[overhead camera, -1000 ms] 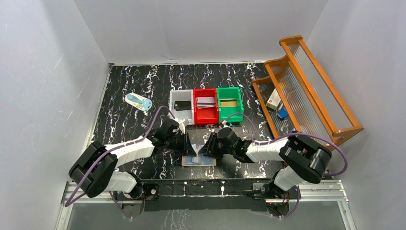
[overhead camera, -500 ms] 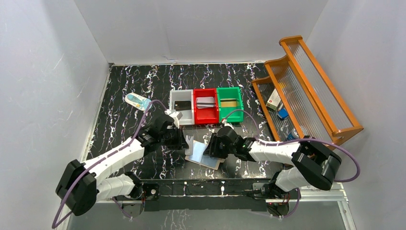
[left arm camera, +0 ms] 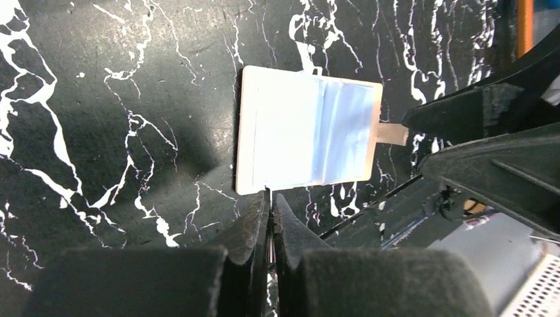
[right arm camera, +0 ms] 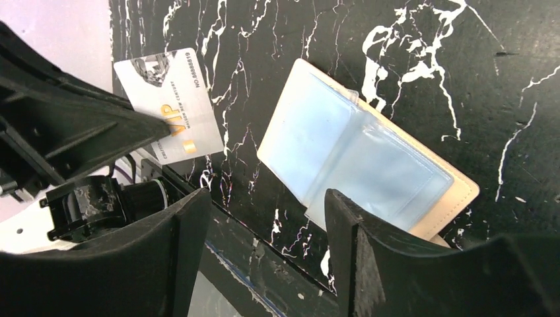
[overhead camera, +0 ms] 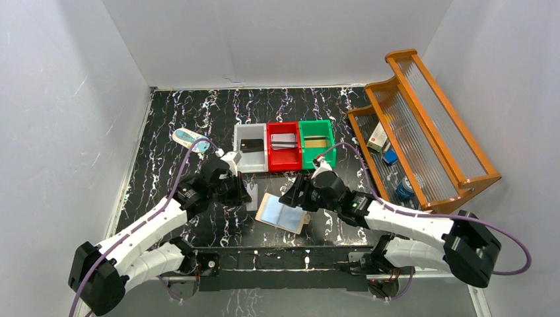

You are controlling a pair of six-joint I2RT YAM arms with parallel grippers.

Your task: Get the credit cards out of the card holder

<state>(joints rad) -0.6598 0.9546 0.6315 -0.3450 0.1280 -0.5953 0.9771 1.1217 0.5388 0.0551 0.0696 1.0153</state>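
The card holder [overhead camera: 282, 213] lies open and flat on the black marble table, pale blue pockets up. It also shows in the left wrist view [left arm camera: 309, 135] and the right wrist view [right arm camera: 360, 158]. My left gripper [overhead camera: 245, 193] is shut on a silvery-grey credit card [overhead camera: 251, 197] marked VIP [right arm camera: 173, 105], held just left of the holder. The card is seen edge-on between the fingers in the left wrist view [left arm camera: 270, 198]. My right gripper [overhead camera: 290, 197] is open and empty, hovering over the holder's right end [right arm camera: 267, 224].
A white bin [overhead camera: 240, 139] holds a black card, a red bin [overhead camera: 285, 160] holds silvery cards, and a green bin [overhead camera: 329, 146] holds a gold card, all behind the holder. A wooden rack [overhead camera: 422, 125] stands at the right. A small bottle [overhead camera: 191, 139] lies at the back left.
The left gripper pulled the silvery card out and moved back and left with it. The right gripper let go of the holder and drew back right. The holder now lies flat.
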